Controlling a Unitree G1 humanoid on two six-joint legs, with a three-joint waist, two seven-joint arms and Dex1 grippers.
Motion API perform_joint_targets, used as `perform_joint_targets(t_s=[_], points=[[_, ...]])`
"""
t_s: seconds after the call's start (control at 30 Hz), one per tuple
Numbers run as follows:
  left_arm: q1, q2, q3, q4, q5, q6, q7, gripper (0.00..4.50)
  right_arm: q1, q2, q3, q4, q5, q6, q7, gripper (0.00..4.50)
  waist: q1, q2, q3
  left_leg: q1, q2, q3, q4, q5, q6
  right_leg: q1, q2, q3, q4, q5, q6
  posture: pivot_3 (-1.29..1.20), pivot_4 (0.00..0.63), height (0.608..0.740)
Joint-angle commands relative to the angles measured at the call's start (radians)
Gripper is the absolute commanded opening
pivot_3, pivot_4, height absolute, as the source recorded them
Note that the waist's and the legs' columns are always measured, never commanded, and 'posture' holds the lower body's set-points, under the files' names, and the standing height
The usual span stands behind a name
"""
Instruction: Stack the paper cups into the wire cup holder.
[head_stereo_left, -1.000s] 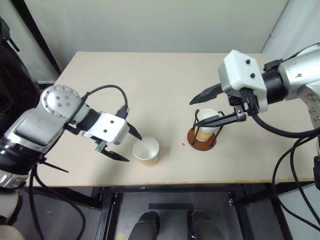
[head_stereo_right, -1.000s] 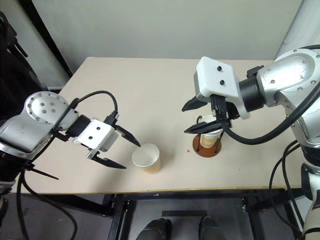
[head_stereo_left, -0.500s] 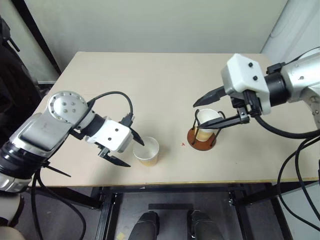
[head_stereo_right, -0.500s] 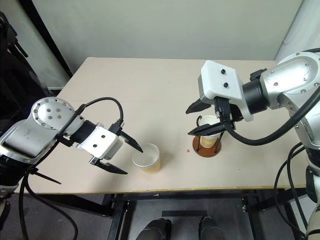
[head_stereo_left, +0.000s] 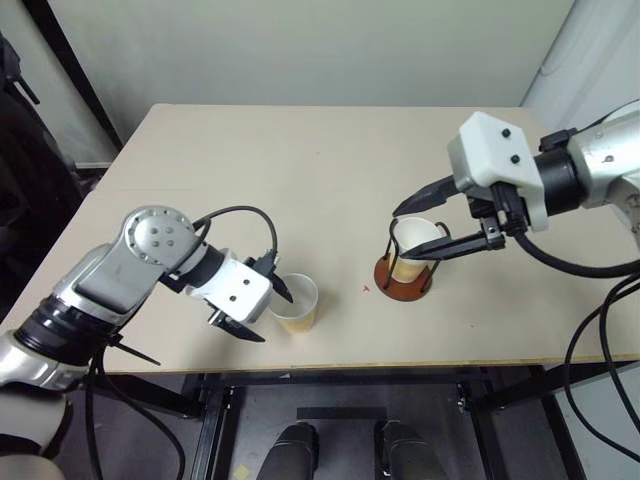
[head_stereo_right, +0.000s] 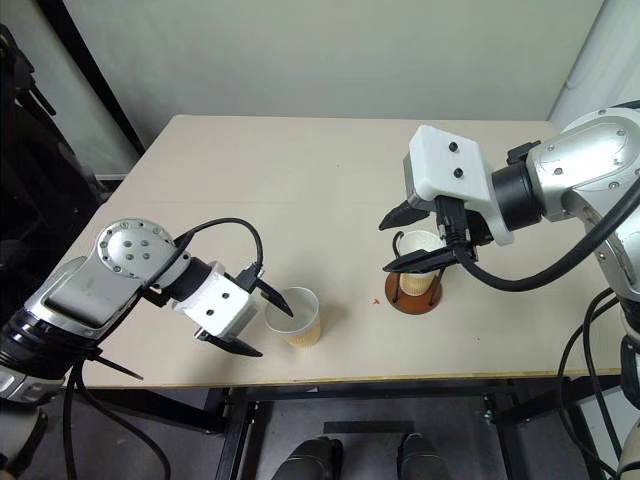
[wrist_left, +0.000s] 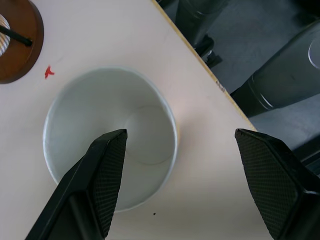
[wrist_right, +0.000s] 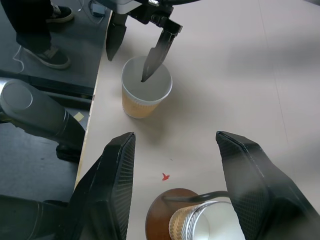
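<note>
I see L gripper spread wide, one finger inside loose paper cup nr front edge of tabletop, other outside; not clamped. R gripper part open, empty, over wire cup holder w/ cup inside, front-right area. No readable labels; small red mark between.

Pale beige rectangular table; tan paper cup upright near front edge; reddish-brown disc-based wire cup holder well apart; small red mark between.
</note>
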Motion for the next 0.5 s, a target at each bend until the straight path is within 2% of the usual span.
perform_joint_targets(t_s=[0.03, 0.23, 0.3, 0.5], points=[[0.002, -0.011, 0.046, 0.013, -0.004, 0.001, -0.031, 2.76, -0.018, -0.014, -0.026, -0.012, 0.013, 0.001, -0.006, 2.65, 0.000, 0.000, 0.000, 0.000, 0.000, 0.000, 0.000, 0.000, 0.000, 0.000, 0.000, 0.000, 0.000, 0.000, 0.000, 0.00, 0.150, 0.740], [-0.055, -0.007, 0.043, 0.089, -0.013, 0.032, -0.040, 0.57, -0.013, -0.024, -0.023, -0.002, 0.005, -0.009, -0.001, 2.65, 0.002, 0.000, 0.000, 0.000, 0.000, -0.001, 0.000, 0.000, 0.000, 0.000, 0.000, 0.000, 0.001, 0.000, 0.000, 0.00, 0.150, 0.740], [-0.058, 0.007, 0.030, 0.096, -0.020, 0.027, -0.040, 0.03, -0.011, -0.026, -0.021, 0.002, 0.004, -0.013, 0.000, 2.65, 0.001, 0.000, 0.000, 0.000, 0.000, -0.001, 0.001, 0.000, 0.000, 0.000, 0.000, 0.000, 0.001, 0.000, 0.000, 0.00, 0.150, 0.740], [-0.066, 0.032, 0.025, 0.053, -0.103, 0.121, -0.040, 0.03, -0.008, -0.038, -0.021, 0.014, -0.004, -0.024, 0.004, 2.65, 0.001, 0.000, 0.000, 0.000, 0.000, -0.001, 0.000, 0.000, 0.000, 0.000, 0.000, -0.001, 0.000, 0.000, 0.000, 0.00, 0.150, 0.740]])
